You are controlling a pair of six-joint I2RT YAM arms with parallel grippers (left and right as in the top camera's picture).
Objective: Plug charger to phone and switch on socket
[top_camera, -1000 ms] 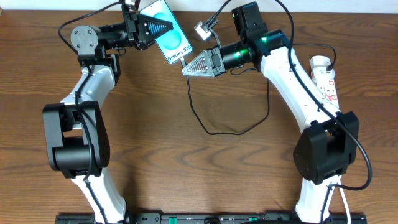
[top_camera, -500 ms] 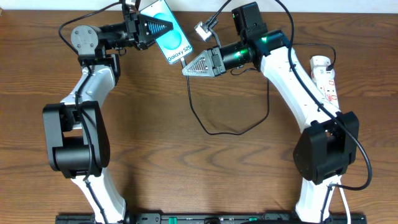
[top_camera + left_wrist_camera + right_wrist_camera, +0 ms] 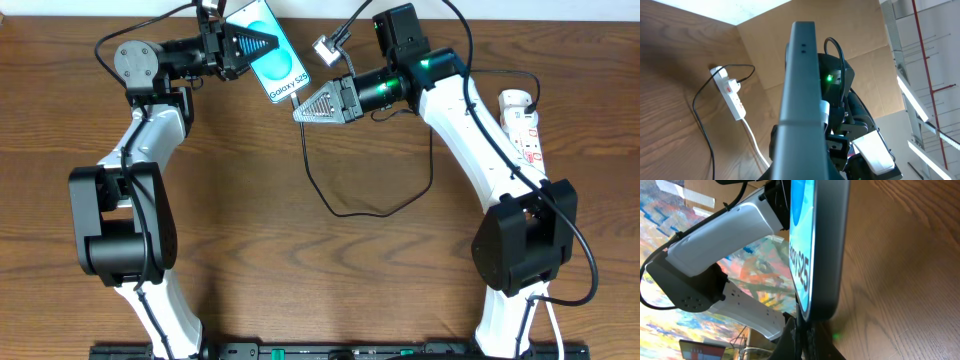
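The phone (image 3: pixel 277 62), teal screen up, is held off the table at the back, with my left gripper (image 3: pixel 262 44) shut on its upper part. In the left wrist view I see only its dark edge (image 3: pixel 800 85) rising from the jaws. My right gripper (image 3: pixel 298 109) is shut on the charger plug, which sits right at the phone's lower end (image 3: pixel 821 255); the fingers (image 3: pixel 812 342) hide the plug tip. The charger cable (image 3: pixel 360 213) loops down over the table. The socket (image 3: pixel 524 125) lies at the right edge, apart from both grippers.
The socket (image 3: pixel 731 94) with its white cord and a plugged black lead also shows in the left wrist view. My right gripper's small silver wrist camera sits on its bracket beside the phone. Both arms' bases stand at the front edge.
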